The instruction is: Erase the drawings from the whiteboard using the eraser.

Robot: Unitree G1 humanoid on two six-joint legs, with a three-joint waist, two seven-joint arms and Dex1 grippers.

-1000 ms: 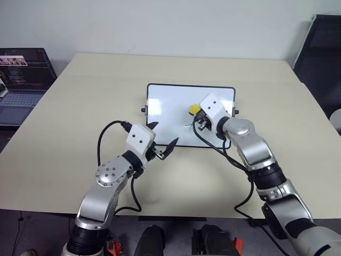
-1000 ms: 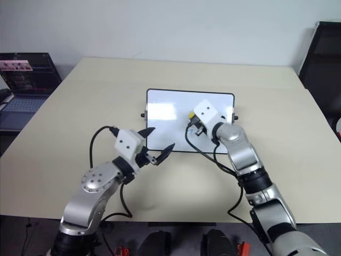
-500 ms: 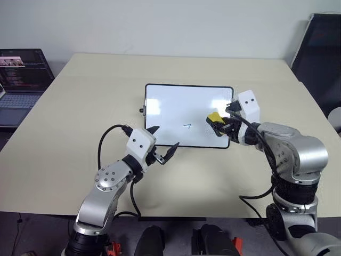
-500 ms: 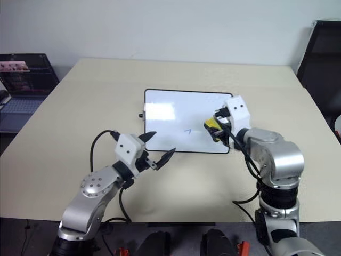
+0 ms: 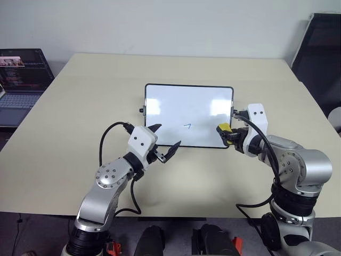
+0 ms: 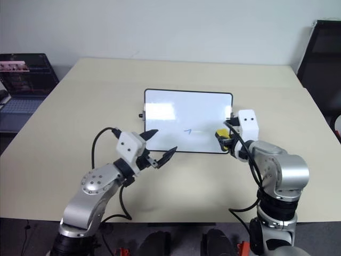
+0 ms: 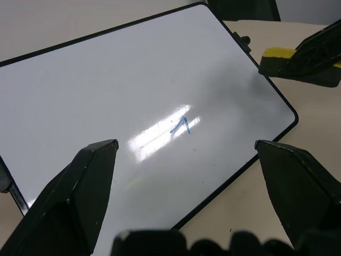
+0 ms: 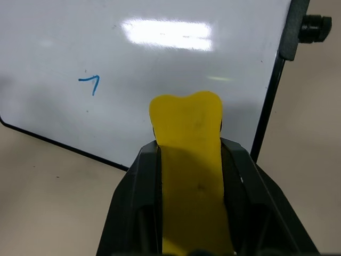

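Whiteboards: one small glossy white rectangular whiteboard (image 5: 181,109) with a thin black frame and small black side knobs, lying flat near the middle of the bench.
Drawings: one thin blue "7"-like marker mark (image 5: 187,126) on the lower middle of the board; the rest of the white face reads clean, with bright glare patches.
Erasers: one small oblong yellow eraser block (image 5: 224,128), over the board's lower right corner; whether it touches the board cannot be told.
Right pincer (image 5: 228,132): its two black fingers are clamped on the eraser, at the board's right edge.
Left pincer (image 5: 163,141): fingers spread apart and empty, hovering over the board's lower left edge.
Bench: one wide pale beige bench top (image 5: 80,106), matte.
Room: plain light wall behind; one open laptop (image 5: 18,80) beyond the bench's left side, its screen lit but too small to read; a dark chair-like shape (image 5: 319,48) at the far right.
Writing: no readable brand or label.
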